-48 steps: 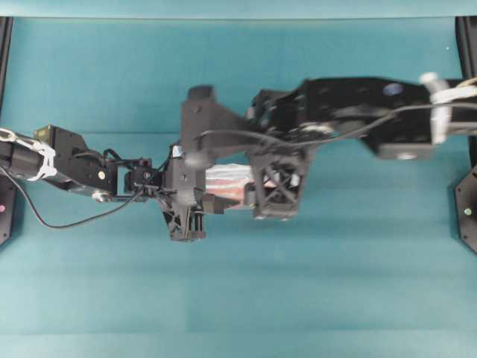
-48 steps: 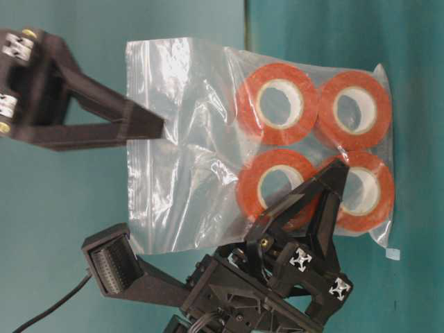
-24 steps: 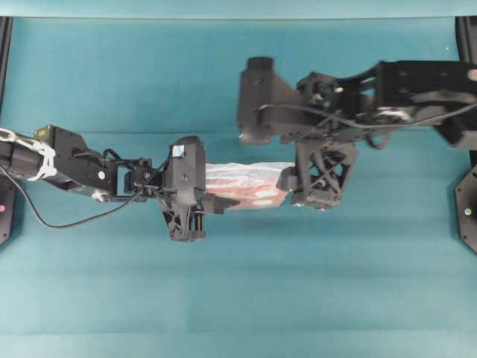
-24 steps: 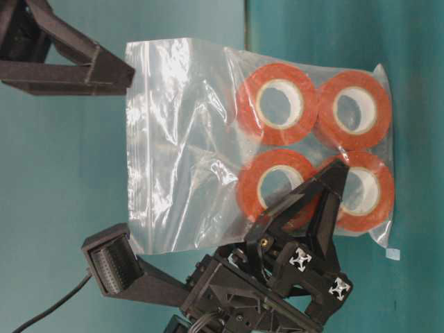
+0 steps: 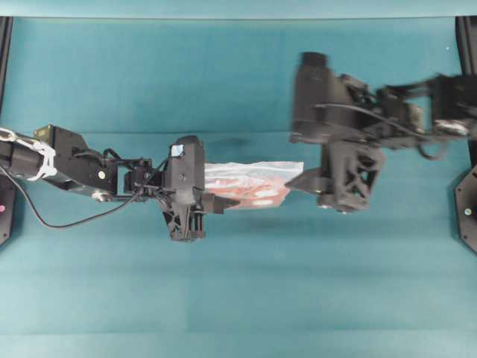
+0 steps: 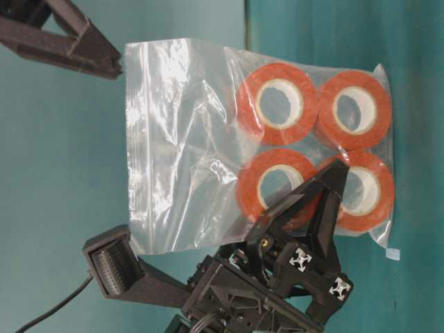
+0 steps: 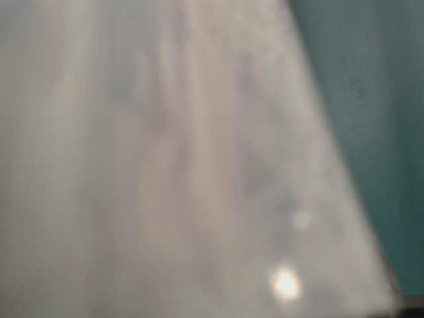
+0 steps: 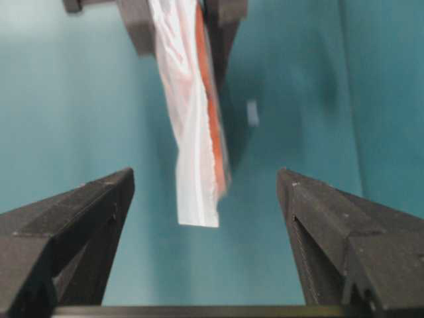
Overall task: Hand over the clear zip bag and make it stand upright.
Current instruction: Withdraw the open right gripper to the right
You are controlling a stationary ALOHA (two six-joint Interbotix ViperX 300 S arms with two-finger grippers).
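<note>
I am holding the clear crinkly zip bag of orange-red tape rolls [image 6: 257, 146] clenched in my left tool [image 5: 223, 203], while my right tool [image 8: 205, 205], released wide, is moving away from its free end.

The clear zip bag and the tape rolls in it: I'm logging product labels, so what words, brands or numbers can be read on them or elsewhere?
None: no text is readable in any view.
The clear zip bag is unprinted.
The tape rolls have plain white cores.
</note>
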